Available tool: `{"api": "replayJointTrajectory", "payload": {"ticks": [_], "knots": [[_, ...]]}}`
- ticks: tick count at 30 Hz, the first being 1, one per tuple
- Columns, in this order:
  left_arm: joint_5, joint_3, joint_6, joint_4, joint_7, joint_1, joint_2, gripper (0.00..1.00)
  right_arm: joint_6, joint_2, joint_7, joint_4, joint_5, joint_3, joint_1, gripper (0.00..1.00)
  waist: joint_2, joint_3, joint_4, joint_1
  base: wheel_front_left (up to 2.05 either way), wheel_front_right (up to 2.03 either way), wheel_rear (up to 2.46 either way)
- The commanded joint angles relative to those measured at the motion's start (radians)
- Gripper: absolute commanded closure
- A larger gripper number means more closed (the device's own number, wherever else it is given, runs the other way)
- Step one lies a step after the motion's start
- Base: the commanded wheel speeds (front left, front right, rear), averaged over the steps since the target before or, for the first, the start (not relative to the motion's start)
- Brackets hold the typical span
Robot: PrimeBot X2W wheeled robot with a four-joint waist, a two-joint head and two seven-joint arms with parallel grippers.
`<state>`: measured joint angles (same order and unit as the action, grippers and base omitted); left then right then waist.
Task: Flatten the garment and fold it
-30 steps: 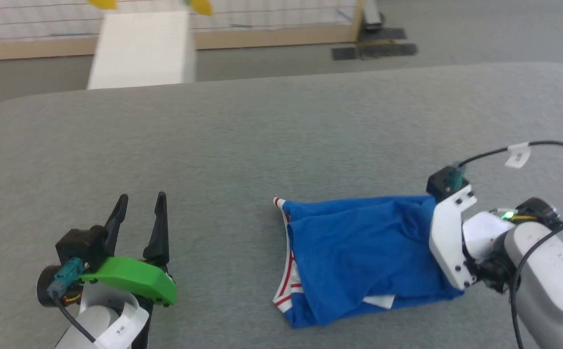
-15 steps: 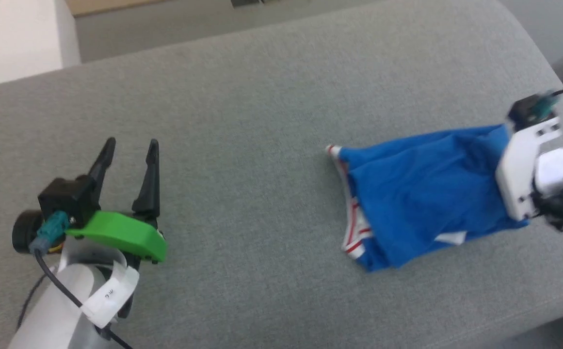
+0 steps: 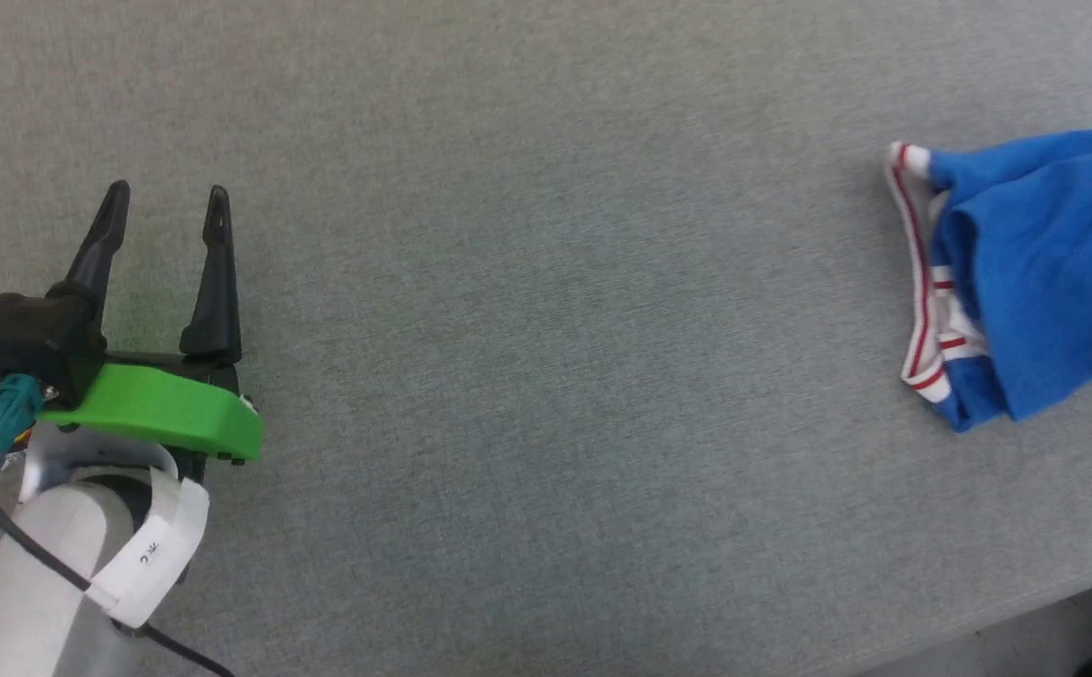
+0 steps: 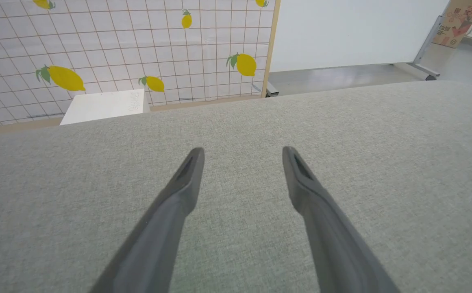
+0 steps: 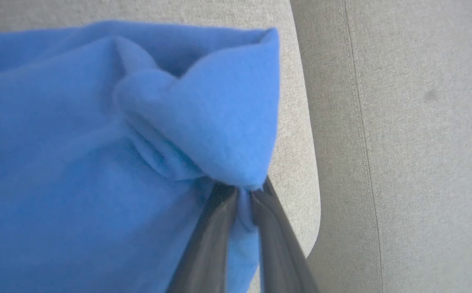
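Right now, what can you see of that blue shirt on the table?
The jersey T-shirt is royal blue, soft knit by its look, with red-and-white striped trim at its left end and a sliver of white. It lies crumpled on the grey fabric tabletop, cut off by the head view's right edge. The right gripper has its jaws shut on a pinched fold of its blue cloth near the tabletop's rounded corner.

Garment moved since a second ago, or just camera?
Yes: the garment slid right toward the table's right edge, pulled by the right end effector.
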<state>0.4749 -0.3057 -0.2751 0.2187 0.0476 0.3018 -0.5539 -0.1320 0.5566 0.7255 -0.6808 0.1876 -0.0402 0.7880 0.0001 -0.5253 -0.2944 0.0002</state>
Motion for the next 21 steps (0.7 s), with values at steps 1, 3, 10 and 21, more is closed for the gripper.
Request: {"api": "replayJointTrajectory", "payload": {"ticks": [1,3,10,21], "knots": [[-0.007,0.004,-0.007,0.014,-0.005,-0.005,-0.013,0.0,0.001,-0.011,-0.016,-0.015,-0.02,-0.032,0.019,1.0,-0.0001,-0.047,0.035,-0.0002,0.0,0.0,0.0],[-0.008,0.006,-0.012,0.026,-0.009,-0.01,-0.017,0.0,0.001,-0.024,-0.027,-0.034,-0.053,-0.067,0.022,1.0,-0.0001,-0.052,0.039,-0.0002,0.0,0.0,0.0],[-0.006,0.003,-0.02,0.034,-0.009,-0.018,-0.016,0.0,0.001,-0.066,-0.082,-0.062,-0.144,-0.152,0.032,0.0,-0.0001,-0.049,0.038,-0.0002,0.0,0.0,0.0],[0.042,0.006,-0.007,-0.043,0.051,-0.064,0.022,0.0,0.001,-0.048,-0.169,0.007,-0.083,-0.113,0.086,0.0,-0.0001,0.091,0.018,-0.0002,0.0,0.0,0.0]]}}
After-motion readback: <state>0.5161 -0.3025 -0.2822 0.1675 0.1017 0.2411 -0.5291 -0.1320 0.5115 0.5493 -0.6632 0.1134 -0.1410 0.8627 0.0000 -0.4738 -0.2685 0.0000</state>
